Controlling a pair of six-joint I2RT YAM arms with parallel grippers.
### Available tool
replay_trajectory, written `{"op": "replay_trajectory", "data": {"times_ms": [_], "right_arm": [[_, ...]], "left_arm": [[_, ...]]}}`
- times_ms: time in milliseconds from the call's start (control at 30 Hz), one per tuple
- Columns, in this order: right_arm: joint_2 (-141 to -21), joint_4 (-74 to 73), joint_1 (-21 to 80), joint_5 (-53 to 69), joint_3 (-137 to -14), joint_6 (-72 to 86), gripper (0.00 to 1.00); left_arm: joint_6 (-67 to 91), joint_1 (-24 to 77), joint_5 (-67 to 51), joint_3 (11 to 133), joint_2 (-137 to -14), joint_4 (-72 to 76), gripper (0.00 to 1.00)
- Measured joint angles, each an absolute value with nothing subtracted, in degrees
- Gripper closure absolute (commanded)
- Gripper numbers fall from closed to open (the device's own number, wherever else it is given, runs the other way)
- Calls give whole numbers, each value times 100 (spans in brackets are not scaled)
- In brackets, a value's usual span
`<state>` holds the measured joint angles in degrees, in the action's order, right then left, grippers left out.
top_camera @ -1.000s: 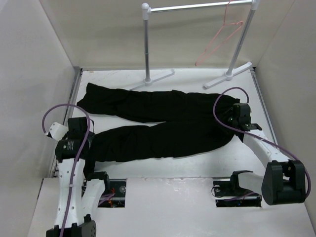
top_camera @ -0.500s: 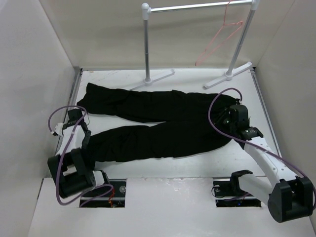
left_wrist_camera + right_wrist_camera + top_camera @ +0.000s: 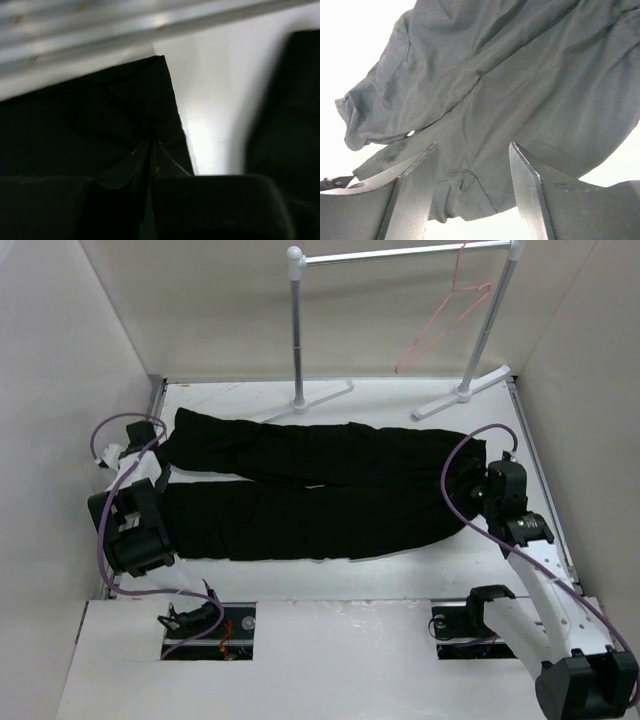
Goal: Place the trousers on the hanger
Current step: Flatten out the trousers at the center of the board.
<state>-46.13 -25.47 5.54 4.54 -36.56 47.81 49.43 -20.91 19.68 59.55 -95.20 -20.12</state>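
The black trousers [image 3: 320,485] lie flat across the table, legs to the left and waist to the right. My left gripper [image 3: 152,478] is at the near leg's cuff. In the left wrist view its jaws [image 3: 150,146] are shut on the corner of the black cloth [image 3: 100,115]. My right gripper [image 3: 478,490] is at the waist end. In the right wrist view it [image 3: 472,147] is open and well above the cloth [image 3: 510,85], holding nothing. The pink wire hanger [image 3: 445,315] hangs on the rack's rail at the back right.
The white rack [image 3: 297,330] stands at the back with its feet [image 3: 460,392] on the table. White walls close in the left and right sides. A metal strip [image 3: 150,25] runs along the table's left edge, close to my left gripper.
My left gripper has moved back with the cuff, pulling the near leg out straight. My right arm has risen a little.
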Motion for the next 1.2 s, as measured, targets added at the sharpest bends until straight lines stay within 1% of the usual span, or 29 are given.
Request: {"op": "replay_trajectory", "data": {"times_ms": [33,100,133,200,267,300,333,367,400,433,467,500,567,600,700,800,867,1000,1200], "right_arm": [[-4582,-2585,521,447,-3658,4781,34],[-4541,-2665,495,436,-3658,4781,32],[-4528,-2698,493,436,-3658,4781,32],[-4488,-2740,495,436,-3658,4781,32],[-4453,-2783,519,436,-3658,4781,33],[-4438,-2794,541,432,-3658,4781,40],[-4431,-2797,585,429,-3656,4777,53],[-4423,-2797,650,434,-3653,4755,70],[-4418,-2799,742,436,-3651,4740,81],[-4421,-2801,854,440,-3640,4740,88],[-4418,-2799,963,440,-3618,4748,91],[-4416,-2805,1094,438,-3579,4744,91],[-4418,-2856,1339,436,-3509,4733,90],[-4418,-2884,1446,438,-3476,4733,87],[-4425,-2987,1704,438,-3426,4740,70],[-4407,-3055,1837,447,-3367,4740,52],[-4359,-3138,1848,462,-3352,4735,44],[-4165,-3273,1798,554,-3304,4724,39],[-3938,-3481,1441,716,-3282,4716,36]], "left_arm": [[4899,-2064,1979,6182,-9594,-1979,82],[4805,-2029,2010,6514,-9651,-1938,66],[4759,-2016,2023,6643,-9649,-1920,61],[4672,-1990,2025,6777,-9585,-1887,53],[4626,-1990,2010,6742,-9380,-1946,52],[4606,-1992,1997,6628,-9174,-1953,52],[4589,-1988,1984,6460,-8884,-1988,54],[4589,-1966,1970,6241,-8512,-2038,54],[4591,-1949,1962,5961,-8071,-2093,55],[4595,-1933,1957,5699,-7638,-2189,57],[4613,-1918,1951,5404,-7131,-2333,58],[4641,-1918,1918,5100,-6626,-2471,58],[4700,-2005,1822,4554,-5760,-2842,58],[4729,-2128,1776,4292,-5411,-3070,58],[4838,-2534,1680,3693,-4827,-3704,55],[4993,-2847,1551,3264,-4812,-3968,52],[5098,-3085,1457,3074,-4989,-3972,52],[5242,-3481,1431,3037,-5365,-3782,52],[5468,-3756,1372,3030,-6029,-3288,53]]}}
